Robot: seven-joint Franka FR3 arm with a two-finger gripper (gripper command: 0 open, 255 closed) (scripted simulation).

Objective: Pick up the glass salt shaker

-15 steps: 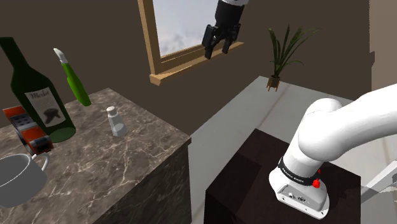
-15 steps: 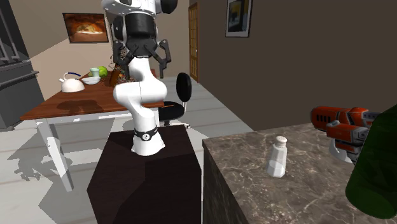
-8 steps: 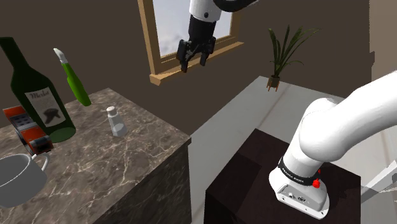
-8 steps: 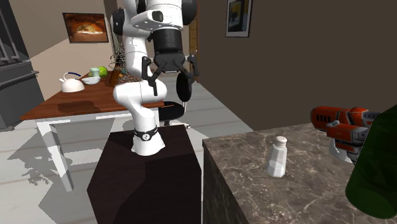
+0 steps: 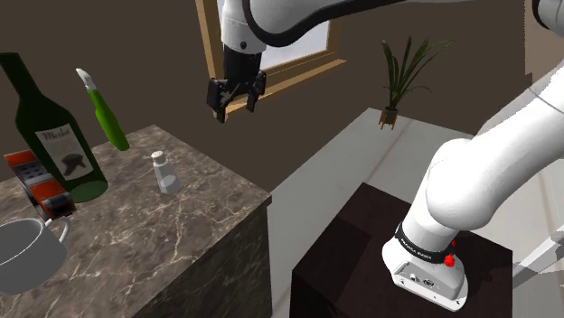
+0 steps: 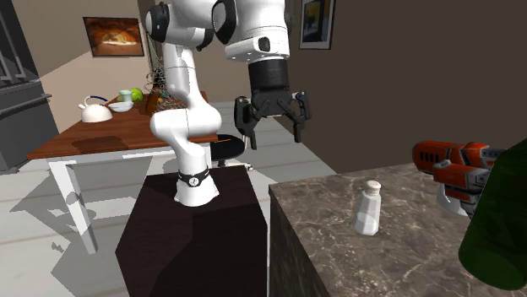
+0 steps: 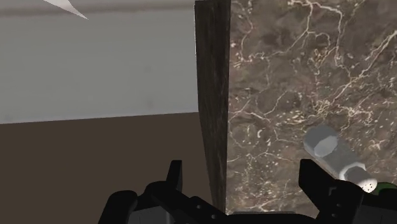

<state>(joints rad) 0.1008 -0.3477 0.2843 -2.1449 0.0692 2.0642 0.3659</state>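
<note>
The salt shaker (image 5: 164,172) is a small pale bottle with a grey cap, standing upright on the dark marble counter (image 5: 154,239). From the second exterior view the salt shaker (image 6: 368,207) stands near the counter's corner. My gripper (image 5: 233,101) hangs open in the air, above the shaker and off to the shoulder view's right, over the counter's edge. The gripper (image 6: 272,122) holds nothing. In the wrist view the shaker (image 7: 333,156) lies just beyond one fingertip (image 7: 313,172), below it.
On the counter stand a dark green wine bottle (image 5: 50,135), a green spray bottle (image 5: 107,113), a red tool (image 5: 38,185) and a grey mug (image 5: 25,253). A window ledge (image 5: 271,90) runs behind the arm. The counter's edge drops to the grey floor (image 7: 95,70).
The arm has swung the gripper down and to the shoulder view's left, from in front of the window to above the counter's edge. The fingers stay open. The shaker has not moved.
</note>
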